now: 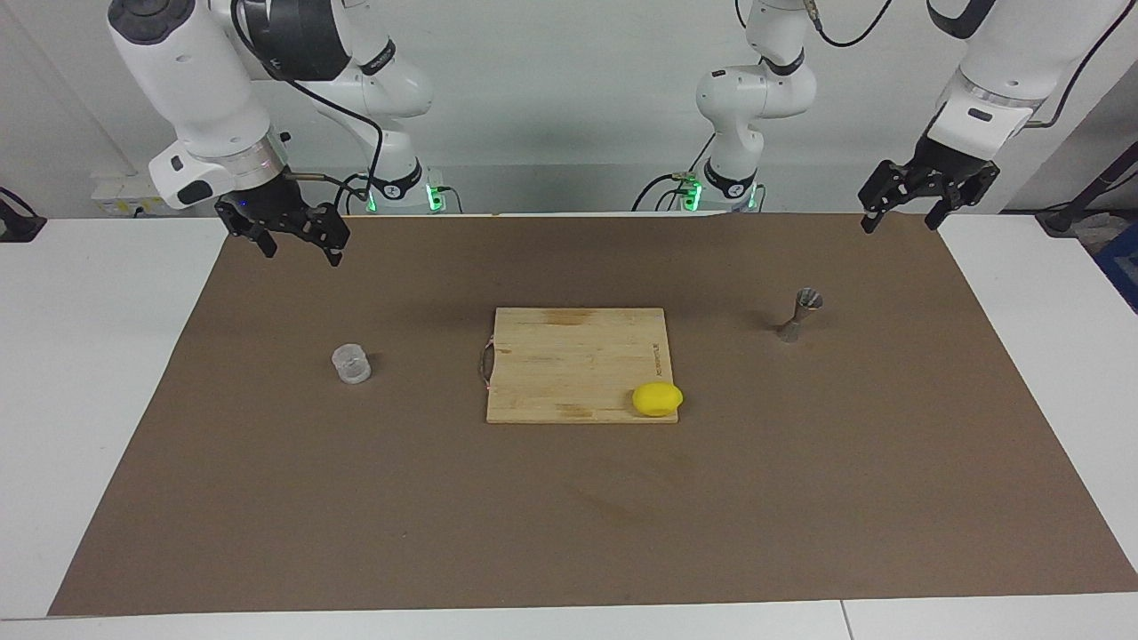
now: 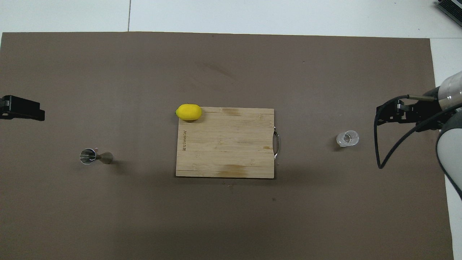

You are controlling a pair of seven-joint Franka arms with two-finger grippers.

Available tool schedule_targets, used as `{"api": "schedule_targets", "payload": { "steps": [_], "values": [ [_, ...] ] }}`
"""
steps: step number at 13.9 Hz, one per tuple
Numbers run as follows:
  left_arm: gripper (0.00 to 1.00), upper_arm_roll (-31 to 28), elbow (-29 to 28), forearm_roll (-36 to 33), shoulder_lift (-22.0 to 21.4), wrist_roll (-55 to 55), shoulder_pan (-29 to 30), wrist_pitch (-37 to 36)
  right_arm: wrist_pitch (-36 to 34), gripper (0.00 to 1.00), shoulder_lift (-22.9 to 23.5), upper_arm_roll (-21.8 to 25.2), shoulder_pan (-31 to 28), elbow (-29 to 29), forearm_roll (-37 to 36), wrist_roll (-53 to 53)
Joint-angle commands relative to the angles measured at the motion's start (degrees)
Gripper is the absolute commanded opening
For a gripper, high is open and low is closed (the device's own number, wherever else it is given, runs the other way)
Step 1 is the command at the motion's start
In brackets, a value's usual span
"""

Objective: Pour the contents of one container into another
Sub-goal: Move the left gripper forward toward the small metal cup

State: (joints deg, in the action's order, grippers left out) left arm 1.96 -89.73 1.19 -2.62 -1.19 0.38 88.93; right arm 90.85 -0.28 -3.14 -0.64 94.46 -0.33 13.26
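2 grippers raised, both spread wide and empty.
Facing view shows left gripper (image 1: 900,220) upper right, right gripper (image 1: 300,249) upper left; overhead looks into cup (image 2: 348,138) and jigger (image 2: 88,156).

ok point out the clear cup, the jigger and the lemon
clear ribbed cup (image 1: 351,364), facing view, on its side wall
silver jigger (image 1: 798,316), facing view, on its narrow waist
lemon (image 2: 188,112), overhead view, on its middle

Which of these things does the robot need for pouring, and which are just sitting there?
Needed: clear cup, silver jigger.

Just sitting there: yellow lemon, wooden cutting board under it, brown mat.
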Motion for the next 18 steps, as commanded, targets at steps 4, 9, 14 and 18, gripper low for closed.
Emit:
{"api": "schedule_targets", "payload": {
  "steps": [4, 9, 14, 18],
  "values": [
    [1.00, -0.4, -1.5, -1.2, -1.3, -0.8, -0.6, 1.2, -0.3, 1.00, -0.9, -0.4, -0.7, 0.8, -0.2, -0.9],
    [1.00, -0.2, -2.6, -1.1, -1.3, -1.0, -0.2, 6.8, -0.3, 1.00, -0.9, -0.4, -0.7, 0.8, -0.2, -0.9],
    [1.00, -0.1, -1.2, 1.5, 2.0, -2.8, -2.9, 8.4, -0.3, 1.00, -0.9, -0.4, -0.7, 0.8, -0.2, -0.9],
    [1.00, 0.2, -2.9, 2.5, 2.5, -10.8, -4.2, 13.5, -0.3, 1.00, -0.9, -0.4, -0.7, 0.8, -0.2, -0.9]
  ]
}}
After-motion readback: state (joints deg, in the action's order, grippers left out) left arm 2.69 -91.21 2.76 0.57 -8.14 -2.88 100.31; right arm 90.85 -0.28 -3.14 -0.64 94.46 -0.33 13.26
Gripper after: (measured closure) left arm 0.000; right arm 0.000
